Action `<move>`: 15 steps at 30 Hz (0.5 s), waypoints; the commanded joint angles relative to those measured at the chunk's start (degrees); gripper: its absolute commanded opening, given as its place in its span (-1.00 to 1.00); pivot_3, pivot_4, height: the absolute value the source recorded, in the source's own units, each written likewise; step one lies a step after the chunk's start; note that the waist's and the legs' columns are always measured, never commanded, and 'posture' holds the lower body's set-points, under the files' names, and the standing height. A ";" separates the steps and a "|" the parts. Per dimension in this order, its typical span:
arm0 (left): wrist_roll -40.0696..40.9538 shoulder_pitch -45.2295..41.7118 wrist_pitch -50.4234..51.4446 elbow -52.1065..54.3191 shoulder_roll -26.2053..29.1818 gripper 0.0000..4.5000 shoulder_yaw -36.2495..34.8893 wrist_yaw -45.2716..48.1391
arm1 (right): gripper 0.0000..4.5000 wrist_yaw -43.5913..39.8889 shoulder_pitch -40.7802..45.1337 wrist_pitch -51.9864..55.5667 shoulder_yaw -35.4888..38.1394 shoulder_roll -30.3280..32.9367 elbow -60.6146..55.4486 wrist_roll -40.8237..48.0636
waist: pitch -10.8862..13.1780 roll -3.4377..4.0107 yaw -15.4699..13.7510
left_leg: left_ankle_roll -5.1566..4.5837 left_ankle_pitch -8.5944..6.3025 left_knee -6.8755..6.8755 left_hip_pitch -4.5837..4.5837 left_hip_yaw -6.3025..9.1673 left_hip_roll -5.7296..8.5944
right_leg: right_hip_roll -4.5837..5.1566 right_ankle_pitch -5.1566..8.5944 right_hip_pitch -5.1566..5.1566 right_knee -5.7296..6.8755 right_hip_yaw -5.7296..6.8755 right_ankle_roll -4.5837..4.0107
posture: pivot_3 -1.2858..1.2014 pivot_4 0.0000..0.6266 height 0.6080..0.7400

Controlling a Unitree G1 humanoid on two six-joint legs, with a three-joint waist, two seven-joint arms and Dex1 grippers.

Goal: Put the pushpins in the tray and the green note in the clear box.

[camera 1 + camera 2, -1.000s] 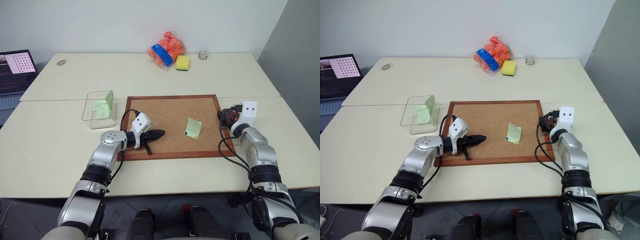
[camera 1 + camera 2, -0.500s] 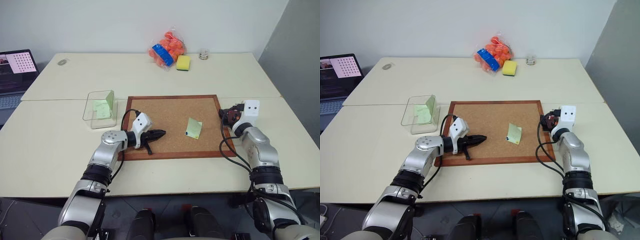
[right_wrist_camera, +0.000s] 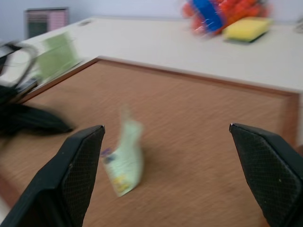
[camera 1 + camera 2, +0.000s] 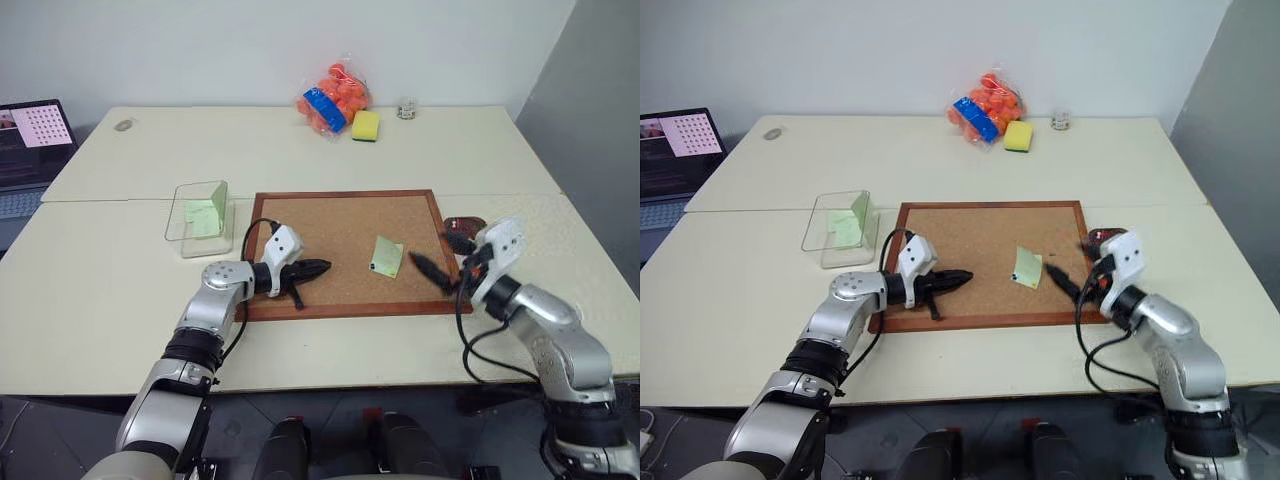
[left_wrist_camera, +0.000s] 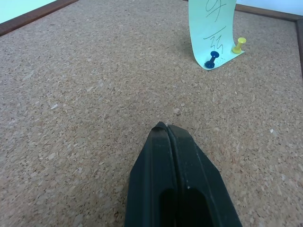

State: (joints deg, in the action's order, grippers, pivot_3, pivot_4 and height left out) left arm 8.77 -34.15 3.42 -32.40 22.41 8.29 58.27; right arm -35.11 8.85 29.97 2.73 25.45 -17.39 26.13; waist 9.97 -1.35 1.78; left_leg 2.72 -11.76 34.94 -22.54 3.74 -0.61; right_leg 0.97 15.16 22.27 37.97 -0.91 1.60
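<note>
The green note lies curled on the corkboard, right of its middle, held by a blue pushpin and a yellow pushpin at its lower corner. My right gripper hovers open over the board's right edge, pointing at the note, nothing between its fingers. Just behind it, off the board, sits the dark brown tray, partly hidden. My left gripper rests shut and empty on the board's left part. The clear box stands left of the board with a pale green sheet inside.
At the table's far edge lie a bag of orange balls, a yellow sponge and a small glass jar. A laptop sits at the far left.
My right gripper has swung away from the tray, up, toward the near side and leftward, and now points across the board's right edge at the note. The left arm has stayed still.
</note>
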 commanded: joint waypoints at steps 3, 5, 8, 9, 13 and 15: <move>-2.12 1.02 1.05 -2.19 0.32 -1.00 1.31 0.16 | 0.99 -1.81 0.66 1.14 -6.56 -0.83 -2.40 -0.80 | 0.00 -0.01 0.04 | 0.00 0.00 0.01 0.00 -0.01 0.01 | 0.00 -0.03 0.00 -0.03 -0.02 0.05 | 0.03 -0.52 1.00; -2.20 0.93 0.95 -2.31 0.41 -1.00 1.38 0.28 | 0.99 -1.45 2.18 -0.44 -7.98 -1.80 0.26 -2.51 | 0.00 -0.01 0.01 | 0.00 0.00 0.01 -0.01 0.00 0.01 | 0.00 -0.03 0.01 -0.03 0.01 0.05 | 0.03 -0.52 1.00; -2.23 0.70 0.92 -2.39 0.40 -1.00 1.48 0.41 | 0.99 -1.66 4.78 -2.08 -9.46 -3.45 4.04 -4.00 | 0.01 -0.04 -0.04 | 0.00 0.00 0.00 -0.01 0.00 0.02 | 0.01 -0.03 0.01 -0.04 0.02 0.05 | 0.03 -0.52 1.00; -2.23 0.65 0.91 -2.36 0.39 -1.00 1.53 0.47 | 0.99 -1.84 5.52 -2.71 -9.81 -3.82 5.21 -4.54 | 0.01 -0.04 -0.04 | 0.00 0.00 0.00 -0.01 0.00 0.01 | 0.01 -0.03 0.01 -0.05 0.02 0.05 | 0.03 -0.52 1.00; -2.12 0.76 0.90 -1.97 0.39 -1.00 1.63 0.92 | 0.99 -2.25 7.54 -5.13 -10.33 -4.49 9.86 -6.77 | 0.01 -0.04 -0.06 | 0.00 0.00 -0.01 -0.05 0.01 0.01 | 0.00 -0.03 0.02 -0.06 0.04 0.04 | 0.03 -0.52 1.00; -2.12 0.87 0.94 -1.81 0.46 -1.00 1.57 0.99 | 0.99 -2.49 7.97 -6.34 -10.17 -4.20 11.93 -7.61 | 0.01 -0.04 -0.05 | 0.00 0.00 -0.01 -0.06 0.03 0.01 | 0.00 -0.02 0.02 -0.06 0.06 0.04 | 0.03 -0.52 1.00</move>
State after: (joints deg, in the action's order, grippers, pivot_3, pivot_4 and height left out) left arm 8.67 -34.51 3.31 -32.39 22.46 8.54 59.16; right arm -37.14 15.76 26.09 -8.11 21.11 -6.41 19.29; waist 9.98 -1.38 1.73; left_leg 2.72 -11.76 34.93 -22.61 3.76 -0.60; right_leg 0.98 15.14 22.30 37.91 -0.86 1.64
